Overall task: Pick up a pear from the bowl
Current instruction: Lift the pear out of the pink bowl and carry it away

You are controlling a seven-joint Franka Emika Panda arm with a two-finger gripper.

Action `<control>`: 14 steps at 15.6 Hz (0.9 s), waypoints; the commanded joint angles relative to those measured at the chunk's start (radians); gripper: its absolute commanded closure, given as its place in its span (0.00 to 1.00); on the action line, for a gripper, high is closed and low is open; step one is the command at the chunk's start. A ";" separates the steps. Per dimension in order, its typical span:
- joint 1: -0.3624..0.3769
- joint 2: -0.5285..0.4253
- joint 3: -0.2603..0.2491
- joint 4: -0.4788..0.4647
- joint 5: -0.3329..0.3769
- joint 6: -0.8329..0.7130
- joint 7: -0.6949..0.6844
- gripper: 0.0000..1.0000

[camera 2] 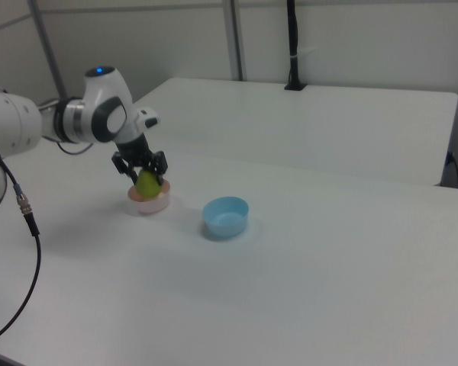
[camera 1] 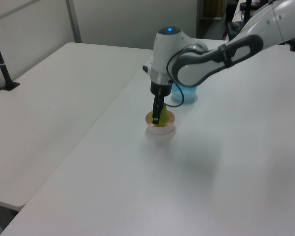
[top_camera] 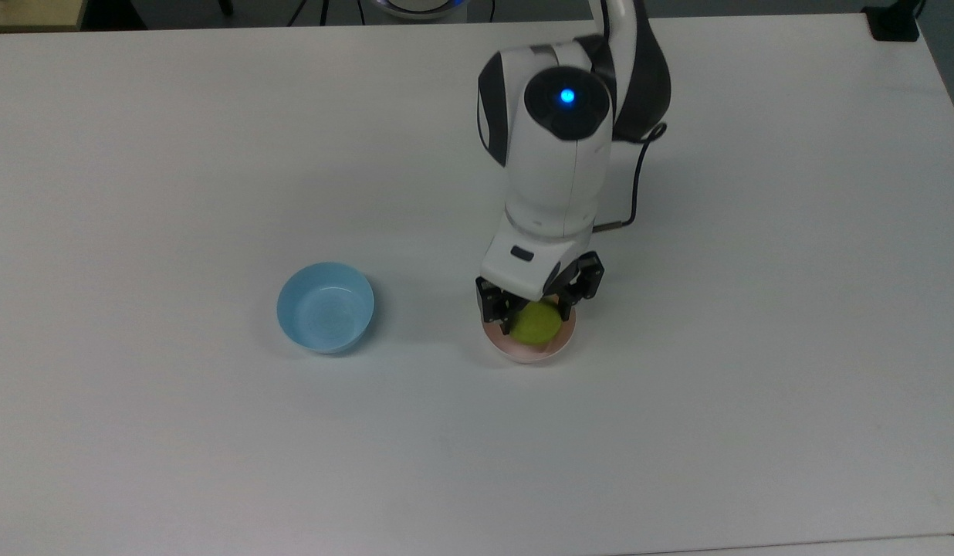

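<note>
The pear [top_camera: 536, 323] sat between the two black fingers of the gripper [top_camera: 539, 303], which were closed against its flanks; in the top view one finger pressed it from about 9 o'clock and the other from about 3 o'clock, so the fruit lay directly under the wrist rather than off to any side; its stem and long axis could not be made out, since the white hand covered the upper part. In the right view the pear [camera 2: 146, 184] appeared partly above the rim of the pink bowl [camera 2: 148, 203], its underside hidden below the rim line; whether it was quite free of the bowl could not be told. In the top view the pink bowl [top_camera: 523, 353] showed its bare inner floor toward 6 o'clock of the fruit. The blue bowl [top_camera: 325, 306] stood well apart at 9 o'clock from the pink one on the white table [top_camera: 214, 154], empty and out of the way. Judged from this, the grasp seemed made, though whether the lift had begun was not clear; the coming move turned on a straight rise, since the fruit sat squarely under the gripper.
</note>
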 commanded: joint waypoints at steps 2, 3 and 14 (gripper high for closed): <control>-0.027 -0.213 0.013 -0.140 0.020 -0.065 -0.039 0.54; -0.062 -0.294 0.041 -0.221 0.015 -0.081 -0.097 0.54; -0.277 -0.465 0.090 -0.453 -0.100 -0.294 -0.366 0.54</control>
